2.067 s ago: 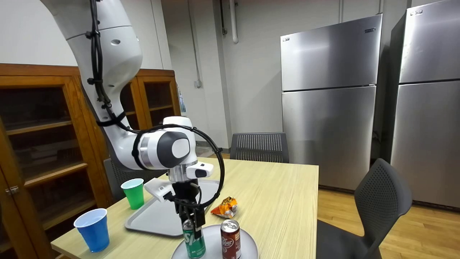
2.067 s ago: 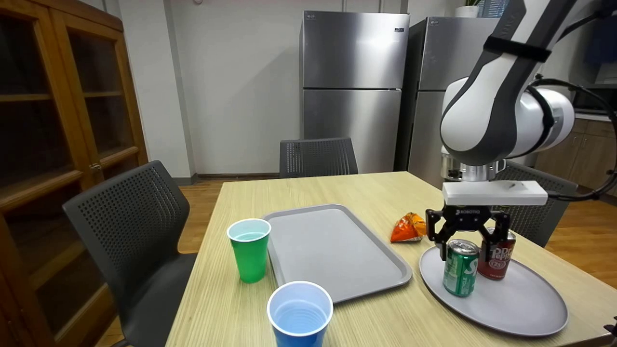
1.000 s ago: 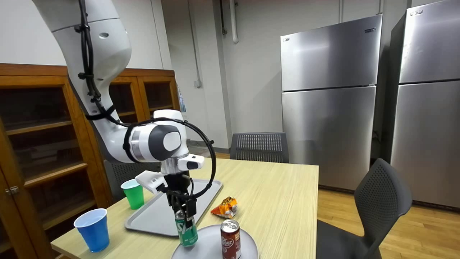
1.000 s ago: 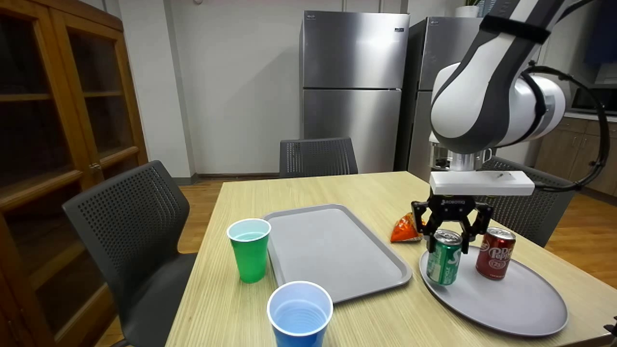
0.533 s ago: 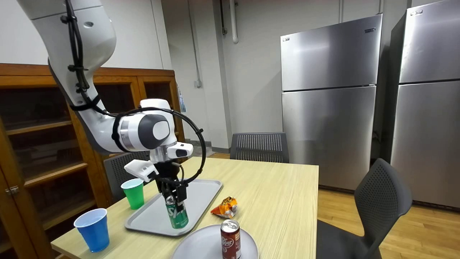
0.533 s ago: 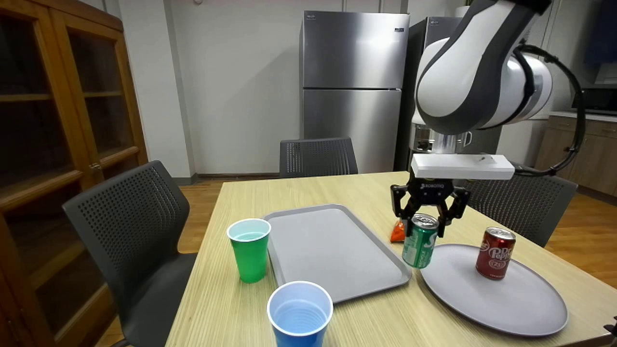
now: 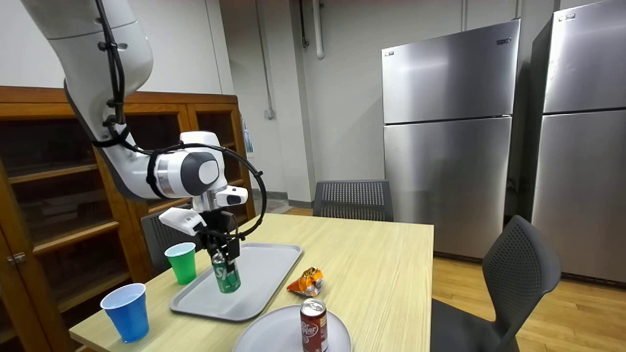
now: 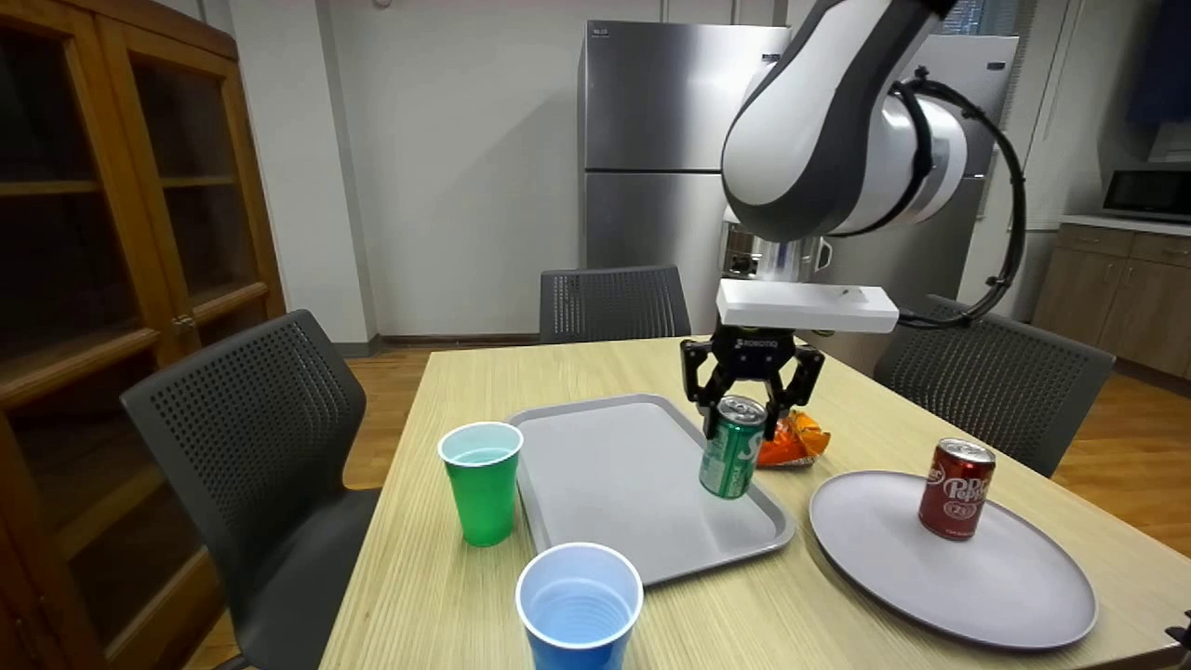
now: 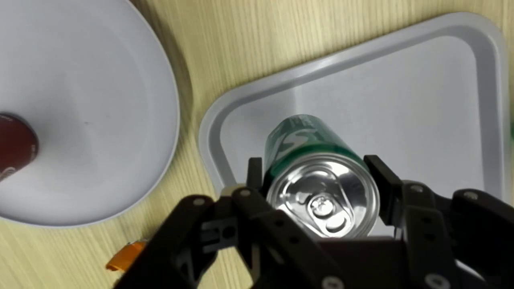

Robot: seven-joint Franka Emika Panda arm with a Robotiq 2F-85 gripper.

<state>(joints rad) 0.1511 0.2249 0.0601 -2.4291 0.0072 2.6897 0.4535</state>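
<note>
My gripper [image 8: 742, 428] is shut on a green soda can [image 8: 729, 465], its fingers on either side of the upper part. In the wrist view the silver lid of that can [image 9: 321, 196] faces the camera between the two fingers. The can is over the grey rectangular tray [image 8: 605, 484], towards the end by the round plate; whether its base touches the tray I cannot tell. A dark red Dr Pepper can [image 7: 314, 326] stands upright on the round grey plate [image 7: 274, 327]. Only part of this red can [image 9: 16, 146] shows at the wrist view's left edge.
An orange snack bag [image 7: 308, 282] lies on the table between tray and plate, partly behind the gripper in an exterior view. A green cup [image 8: 482, 493] and a blue cup [image 8: 577, 614] stand beside the tray. Chairs [image 7: 353, 200] surround the table.
The green can, held in my gripper, was lifted off the round plate and carried across to over the tray. The red can, bag and cups have not moved.
</note>
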